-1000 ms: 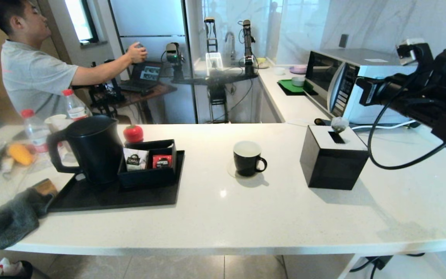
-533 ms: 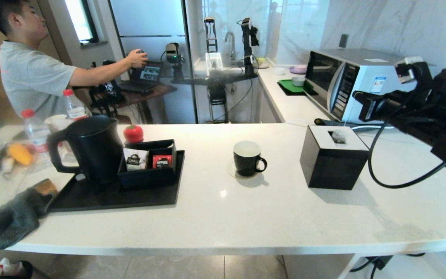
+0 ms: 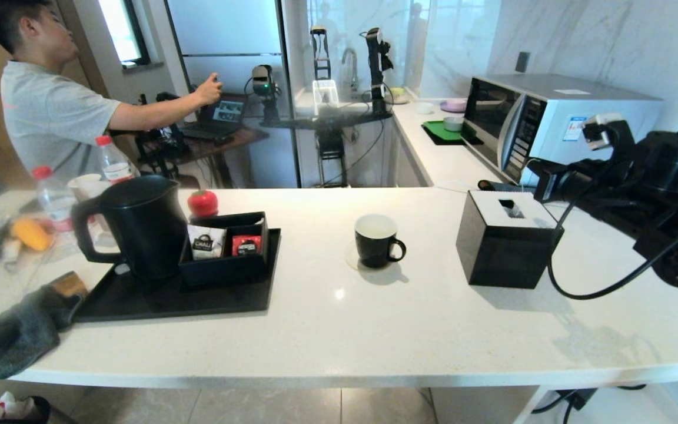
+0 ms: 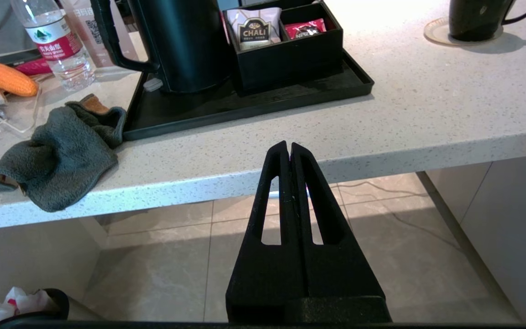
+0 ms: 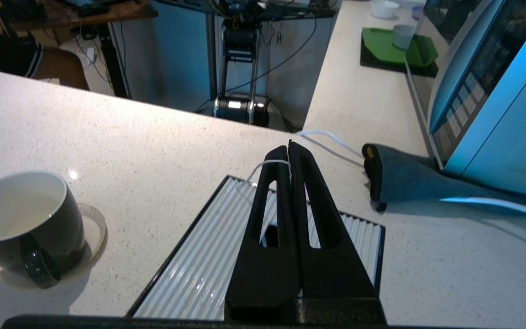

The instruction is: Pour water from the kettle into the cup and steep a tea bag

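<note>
The black kettle point(image 3: 142, 227) stands on a tray at the left. On a coaster mid-counter sits the black cup point(image 3: 375, 240), which shows pale liquid inside point(image 5: 21, 224). My right gripper point(image 3: 542, 179) hovers just above the black box with a ribbed white top point(image 3: 507, 247). It is shut on the tea bag's thin white string point(image 5: 263, 165). The string runs down into the box's slot point(image 3: 512, 208), and the pouch itself is almost wholly hidden in there. My left gripper point(image 4: 289, 145) is shut on nothing, parked just out past the counter's front edge.
A black tray point(image 3: 139, 303) carries the kettle and a sachet organiser point(image 3: 224, 244). A microwave point(image 3: 551, 118) stands behind the box with a grey cloth point(image 5: 409, 178) at its foot. Another grey cloth point(image 3: 21, 330), bottles point(image 3: 53, 197) and a person point(image 3: 50, 112) are at the left.
My right gripper has come down toward the box. The tea bag pouch, which hung above the slot, has sunk into it.
</note>
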